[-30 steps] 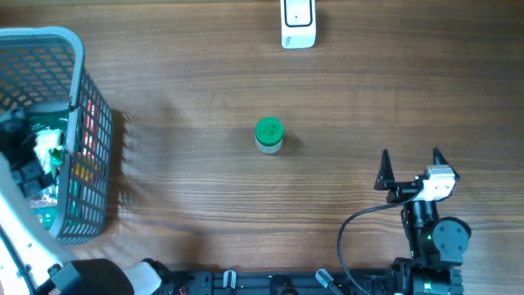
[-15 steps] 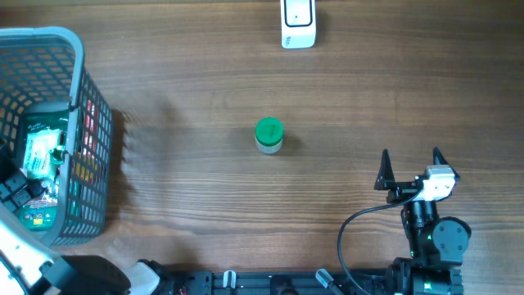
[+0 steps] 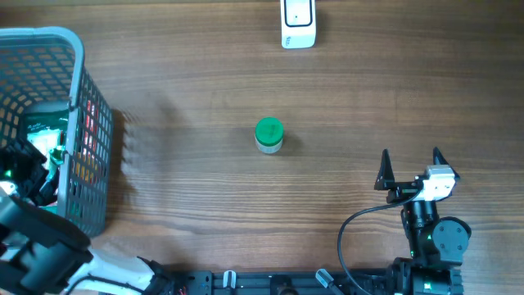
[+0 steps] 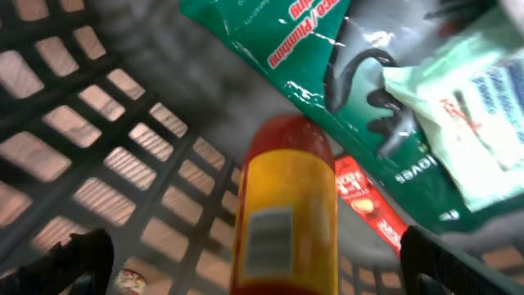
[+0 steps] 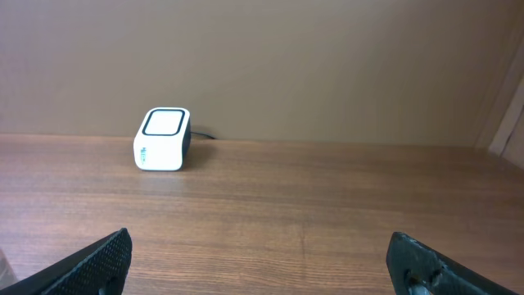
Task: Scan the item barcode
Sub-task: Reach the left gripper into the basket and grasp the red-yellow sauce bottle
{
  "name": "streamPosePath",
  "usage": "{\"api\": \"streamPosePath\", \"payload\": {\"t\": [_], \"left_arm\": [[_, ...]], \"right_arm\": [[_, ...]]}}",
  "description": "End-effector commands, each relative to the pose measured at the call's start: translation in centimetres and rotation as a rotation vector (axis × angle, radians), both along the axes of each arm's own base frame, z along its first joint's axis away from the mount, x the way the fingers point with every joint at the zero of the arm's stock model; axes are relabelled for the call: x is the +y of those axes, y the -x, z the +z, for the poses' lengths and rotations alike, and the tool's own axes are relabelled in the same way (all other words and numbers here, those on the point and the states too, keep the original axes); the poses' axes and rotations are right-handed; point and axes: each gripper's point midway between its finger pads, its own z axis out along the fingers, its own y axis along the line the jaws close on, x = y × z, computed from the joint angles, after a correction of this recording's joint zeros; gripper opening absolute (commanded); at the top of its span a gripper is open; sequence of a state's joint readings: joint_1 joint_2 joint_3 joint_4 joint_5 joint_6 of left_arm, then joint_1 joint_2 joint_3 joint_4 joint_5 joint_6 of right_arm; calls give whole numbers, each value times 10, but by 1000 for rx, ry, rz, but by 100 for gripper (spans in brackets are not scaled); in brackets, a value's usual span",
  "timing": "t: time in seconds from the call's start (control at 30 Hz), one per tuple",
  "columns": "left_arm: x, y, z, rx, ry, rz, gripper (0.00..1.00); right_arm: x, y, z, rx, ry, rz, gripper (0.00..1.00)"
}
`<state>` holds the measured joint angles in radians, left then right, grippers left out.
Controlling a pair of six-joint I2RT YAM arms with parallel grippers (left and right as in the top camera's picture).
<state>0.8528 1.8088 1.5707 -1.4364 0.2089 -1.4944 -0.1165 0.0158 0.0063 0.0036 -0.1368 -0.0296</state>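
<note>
Your left gripper (image 4: 270,262) gapes open in the basket (image 3: 79,51): centre it across the bottle (image 4: 282,205) before closing. Right gripper (image 3: 411,168) rests open.

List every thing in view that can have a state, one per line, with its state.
basket, upright, items inside
left gripper, open, down in the basket, empty
right gripper, open, empty
bottle, lying in the basket, barcode label showing
jar, upright on the table, green lid on
scanner, standing on the table, untouched
</note>
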Motion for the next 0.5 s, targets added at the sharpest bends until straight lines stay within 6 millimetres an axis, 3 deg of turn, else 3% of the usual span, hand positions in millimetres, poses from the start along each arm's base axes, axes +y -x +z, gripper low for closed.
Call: {"api": "streamPosePath", "payload": {"t": [0.0,0.47], "left_arm": [[2,-13,-14,-30,31,-38,100],[-8,-51,-27,-102,-3,-194,97]], "right_arm": [[-1,0,1,-4,-9,-7,100],[-1,0,1,-4,-10,-7,100]]}}
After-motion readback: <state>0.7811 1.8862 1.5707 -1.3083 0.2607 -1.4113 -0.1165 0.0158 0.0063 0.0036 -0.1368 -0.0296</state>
